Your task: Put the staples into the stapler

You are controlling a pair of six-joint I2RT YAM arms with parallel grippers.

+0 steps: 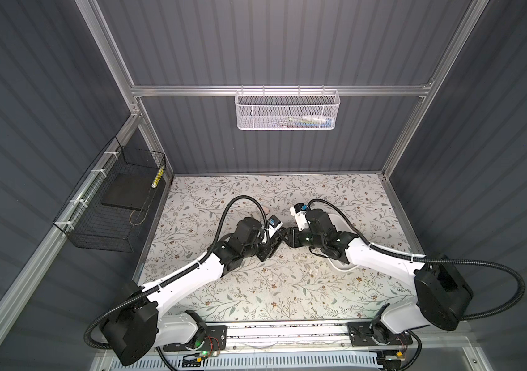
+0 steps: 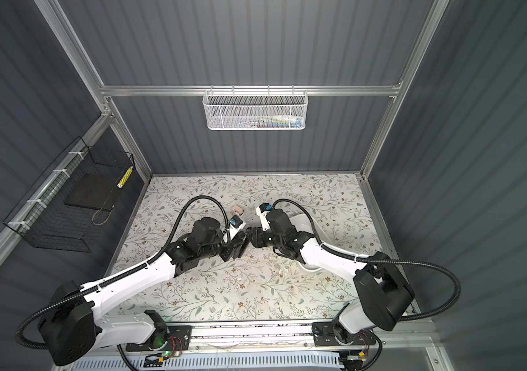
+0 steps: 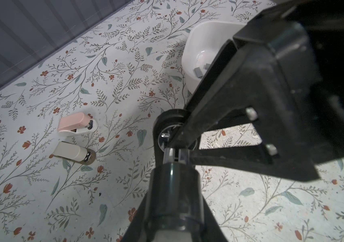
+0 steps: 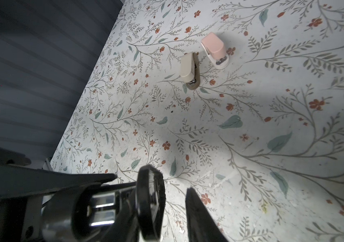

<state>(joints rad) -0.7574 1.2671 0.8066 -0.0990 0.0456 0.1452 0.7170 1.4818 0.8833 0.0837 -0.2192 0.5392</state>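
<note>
1. Both top views: two white-and-black arms are reaching over the floral-patterned table (image 1: 287,289) and meeting near its middle.
   - The left gripper (image 1: 275,242) and right gripper (image 1: 287,237) are standing tip to tip. Their jaws are too dark to read here.
   - A white plastic bowl (image 1: 341,221) is sitting right of the middle, mostly under the right arm.
   - A small pink plastic stapler (image 2: 238,210) is lying just beyond the grippers, toward the far edge.

2. Left wrist view: the left gripper (image 3: 173,222) is pinching the black stapler (image 3: 173,184), a long dark bar with a round end. Its jaws are pressing on the body.
   - The right gripper (image 3: 178,149) is pointing at that round end.
   - The staples (image 3: 200,72), flat grey metal strips, are lying loose in the bowl (image 3: 190,42). Most are hiding behind the right gripper.
   - The pink stapler (image 3: 76,123) and a small beige stapler (image 3: 72,153) are lying side by side, not touching.

3. Right wrist view: the right gripper (image 4: 152,184) is holding its jaws spread, straddling the black stapler (image 4: 150,209).
   - Table is showing between one fingertip (image 4: 192,201) and the stapler.
   - Bright metal is glinting inside the stapler.
   - The pink stapler (image 4: 214,47) and beige stapler (image 4: 188,68) are lying well apart from the grippers.
</note>
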